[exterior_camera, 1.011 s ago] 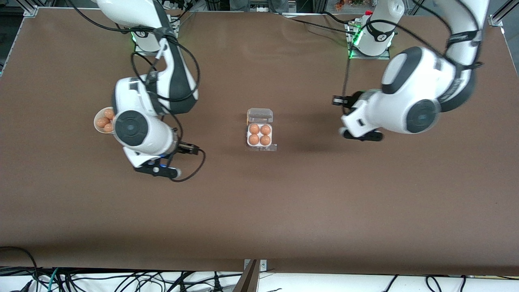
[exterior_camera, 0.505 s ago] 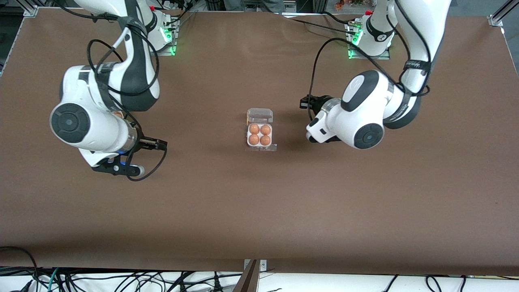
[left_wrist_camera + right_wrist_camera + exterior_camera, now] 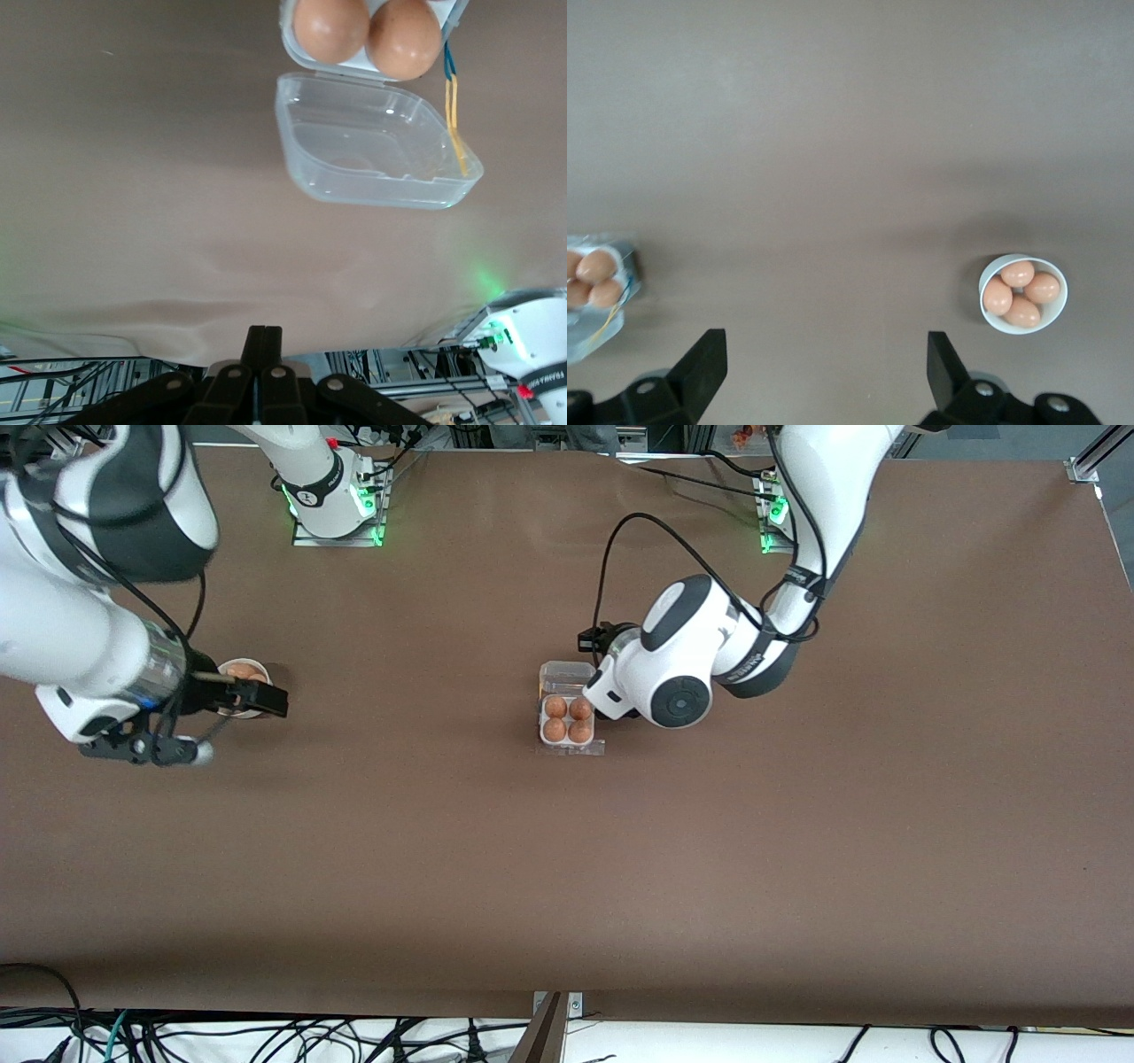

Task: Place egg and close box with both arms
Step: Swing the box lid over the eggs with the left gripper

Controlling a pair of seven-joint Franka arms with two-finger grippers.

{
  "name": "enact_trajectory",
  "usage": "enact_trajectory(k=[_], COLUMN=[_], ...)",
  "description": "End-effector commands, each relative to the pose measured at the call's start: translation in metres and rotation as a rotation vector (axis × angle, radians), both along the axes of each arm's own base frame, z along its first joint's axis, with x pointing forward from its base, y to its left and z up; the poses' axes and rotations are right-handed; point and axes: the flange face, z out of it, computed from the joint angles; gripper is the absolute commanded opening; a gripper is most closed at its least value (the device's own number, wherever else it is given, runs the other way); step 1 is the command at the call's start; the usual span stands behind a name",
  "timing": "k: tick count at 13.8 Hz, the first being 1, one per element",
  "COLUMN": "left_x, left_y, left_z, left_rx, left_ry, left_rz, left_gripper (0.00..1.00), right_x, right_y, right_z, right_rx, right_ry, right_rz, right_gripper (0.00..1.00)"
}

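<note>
The small square white egg box (image 3: 567,720) sits mid-table with four brown eggs (image 3: 567,719) in its cups, its clear plastic hinged lid (image 3: 376,149) lying open flat on the side farther from the front camera. The left gripper (image 3: 262,341), fingers together, hangs just beside that lid. The round white bowl (image 3: 1023,293), four eggs in it, lies well apart toward the right arm's end, the spread-fingered right gripper (image 3: 824,367) above the table near it.
</note>
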Motion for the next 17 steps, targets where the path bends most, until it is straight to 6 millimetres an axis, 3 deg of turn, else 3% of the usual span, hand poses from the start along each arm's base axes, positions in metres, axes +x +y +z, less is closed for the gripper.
enact_trajectory(k=[1,5,8,10,13,17], left_x=[-0.004,-0.02,-0.029,-0.027,-0.012,0.0], left_y=[-0.023,-0.051,-0.064,-0.062,-0.056,-0.045], left_z=[-0.008,-0.038,-0.057,-0.065,-0.067,-0.071], left_rx=[0.019,0.039,0.042,0.049,0.039,0.051], left_ry=[-0.004,-0.03,-0.046,-0.042,-0.085,-0.105], left_rz=[0.035,0.043,0.039,0.043,0.084,0.11], left_gripper=[0.0,0.0,0.0,0.0,0.0,0.0], right_x=[-0.029,-0.035,-0.039,-0.042,-0.055,-0.057], right_y=[-0.018,-0.061,-0.063,-0.083,-0.093,-0.096], right_z=[0.009,0.041,0.065,0.068,0.06,0.063], right_rx=[0.017,-0.009,-0.052,-0.055,-0.057,-0.057], right_ry=[-0.006,-0.069,-0.156,-0.154,-0.129,-0.137], right_rz=[0.01,-0.057,-0.049,-0.068,-0.055,0.011], right_gripper=[1.0,1.0,1.0,1.0,1.0,1.0])
